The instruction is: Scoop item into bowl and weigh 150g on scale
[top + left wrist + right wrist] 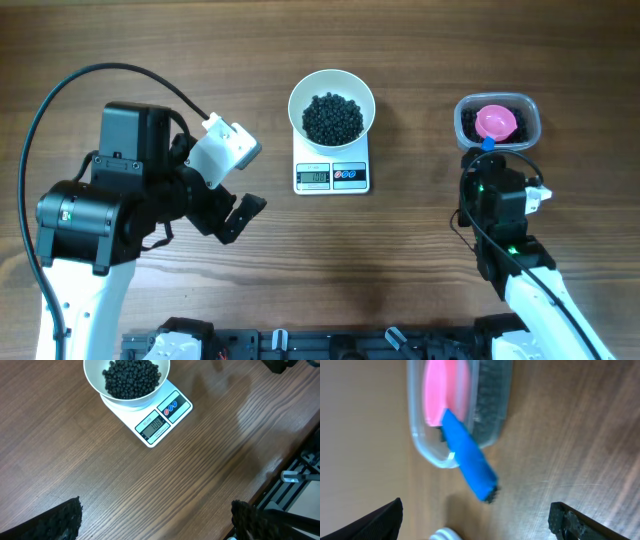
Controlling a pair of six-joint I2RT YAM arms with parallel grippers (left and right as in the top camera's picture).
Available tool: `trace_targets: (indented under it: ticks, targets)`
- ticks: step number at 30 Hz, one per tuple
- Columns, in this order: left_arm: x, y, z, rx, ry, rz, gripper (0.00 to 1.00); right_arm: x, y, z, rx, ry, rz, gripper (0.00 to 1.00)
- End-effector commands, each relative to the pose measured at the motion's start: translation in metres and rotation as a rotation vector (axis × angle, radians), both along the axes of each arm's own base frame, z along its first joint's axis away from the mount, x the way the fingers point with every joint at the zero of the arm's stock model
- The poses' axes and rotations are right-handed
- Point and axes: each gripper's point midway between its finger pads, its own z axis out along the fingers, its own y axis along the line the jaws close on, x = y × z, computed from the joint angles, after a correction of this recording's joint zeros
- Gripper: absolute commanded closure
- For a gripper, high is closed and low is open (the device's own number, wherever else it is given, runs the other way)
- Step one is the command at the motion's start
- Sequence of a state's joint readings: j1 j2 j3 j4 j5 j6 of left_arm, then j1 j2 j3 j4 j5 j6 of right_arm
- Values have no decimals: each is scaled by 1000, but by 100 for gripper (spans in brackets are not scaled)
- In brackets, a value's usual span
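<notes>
Beans (pixel 332 117): heaped in the bowl (pixel 298 98) on the scale (pixel 332 176); more in the tub (pixel 531 128).
Left gripper (pixel 157 519) and right gripper (pixel 477 521) both spread, empty. Scoop (pixel 470 467) lies in the tub, blue handle over the rim; grasp there. Judged: beans light, hard, free-rolling; carry level.

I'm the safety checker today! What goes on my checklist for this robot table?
Surface: brown wood-grain table.
Job's things: white bowl of black pellets sits on the scale; pink scoop with blue handle rests in the clear tub.
Clutter: nothing seen.
Hands: left hand open, empty; right hand open, empty, near the handle.
Cables: black cable loops over the left arm; second cable runs along the right arm.
Surroundings: black frame at the table's near edge.
</notes>
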State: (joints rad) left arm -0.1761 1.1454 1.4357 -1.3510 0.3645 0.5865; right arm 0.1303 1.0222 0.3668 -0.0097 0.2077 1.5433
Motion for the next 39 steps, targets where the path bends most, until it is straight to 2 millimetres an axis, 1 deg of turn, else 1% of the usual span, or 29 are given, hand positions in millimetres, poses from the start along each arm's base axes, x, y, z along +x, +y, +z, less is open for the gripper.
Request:
trace_targets:
  ticks: [1, 7, 10, 14, 20, 24, 31, 39]
  targets:
    - [0, 0, 7, -9, -21, -8, 0, 0, 2, 7, -13, -26, 18, 4]
    - [0, 0, 7, -9, -22, -8, 0, -2, 3, 4, 31, -20, -7, 3]
    - [0, 0, 7, -9, -22, -8, 0, -4, 3, -4, 52, 6, -26, 4]
    - [0, 0, 7, -9, -22, -8, 0, -6, 2, -17, 129, 37, -96, 5]
    - [0, 0, 7, -9, -21, -8, 0, 2, 2, -30, 170, 48, -145, 7]
    - [0, 0, 7, -9, -21, -8, 0, 10, -5, -28, 147, 11, -179, 8]
    - [0, 0, 7, -9, -21, -8, 0, 9, -17, -25, 103, -7, -234, 12]
    - [0, 0, 7, -9, -21, -8, 0, 10, -17, -26, 102, -10, -236, 17]
